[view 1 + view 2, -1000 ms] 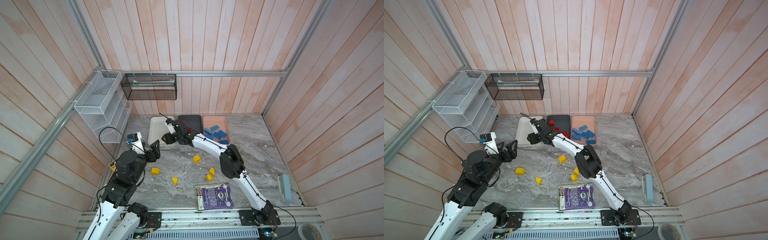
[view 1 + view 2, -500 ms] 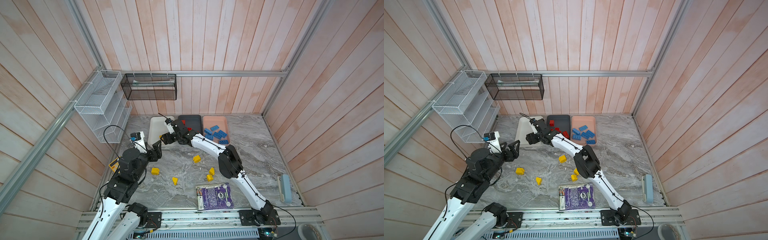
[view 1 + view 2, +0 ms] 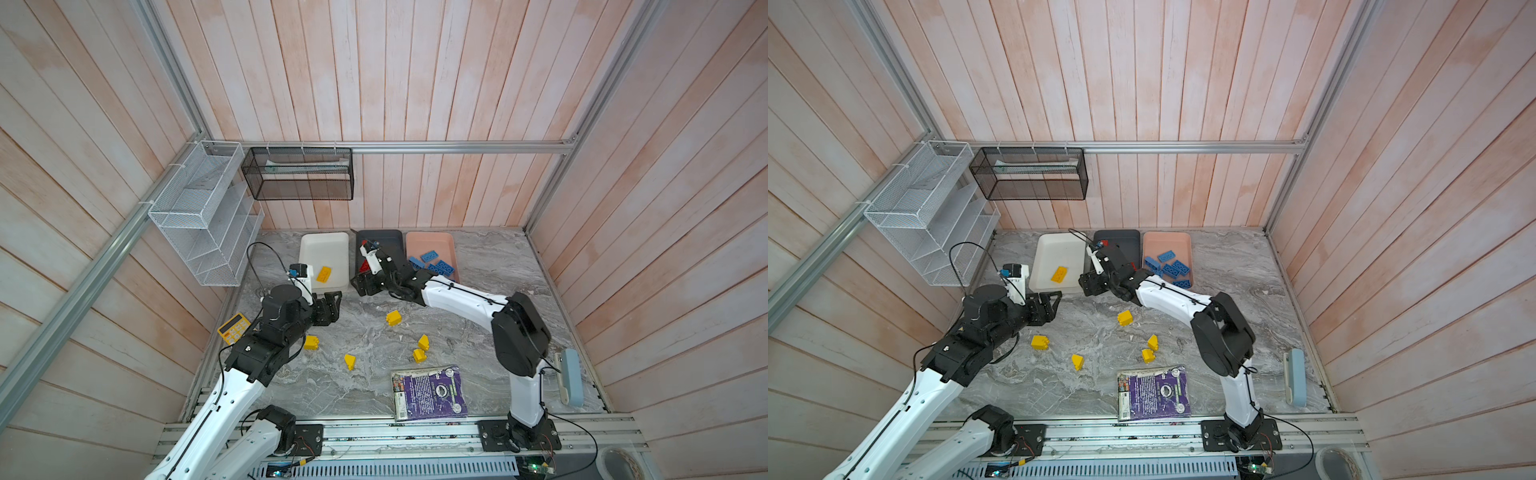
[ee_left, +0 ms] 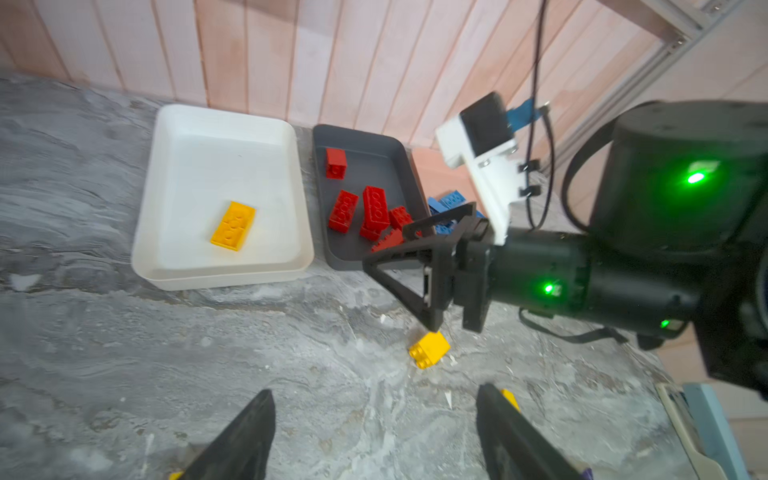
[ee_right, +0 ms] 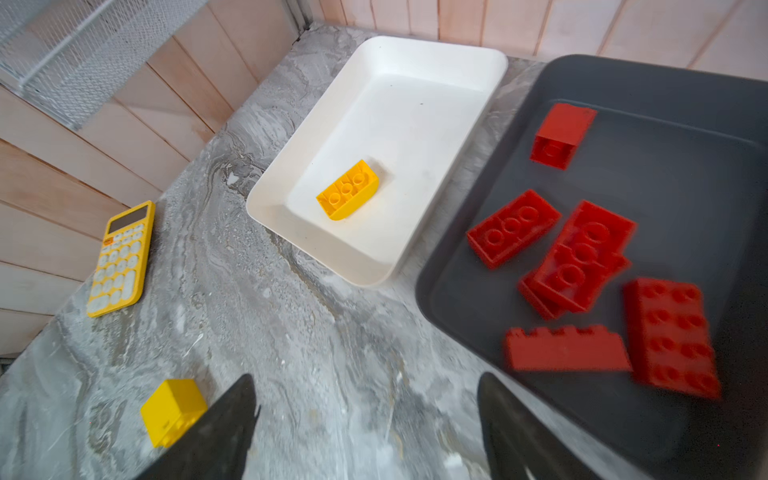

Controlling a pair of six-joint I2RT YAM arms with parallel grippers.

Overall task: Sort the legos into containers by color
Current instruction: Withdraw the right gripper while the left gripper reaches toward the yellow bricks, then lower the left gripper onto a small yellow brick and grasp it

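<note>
Red bricks [image 5: 513, 232] fill the dark grey tray [image 5: 623, 83] and blue bricks [image 3: 430, 255] the salmon tray [image 3: 428, 242], so I judge I'm on the yellows. One yellow brick [image 3: 323, 274] lies in the white tray [image 3: 309, 246], and five loose yellow bricks [image 3: 394, 318] sit between the trays and the bench's near edge. My right fingers [image 5: 216, 432] hang apart and empty at the grey tray's near rim. My left fingers [image 4: 245, 440] are apart and empty beside the white tray's near corner. Next I'd descend on the closest loose brick, squaring to its flat sides. The bench [image 3: 332, 399] is grey, marbled and white-flecked, and plank walls [image 3: 415, 83] box it in.
</note>
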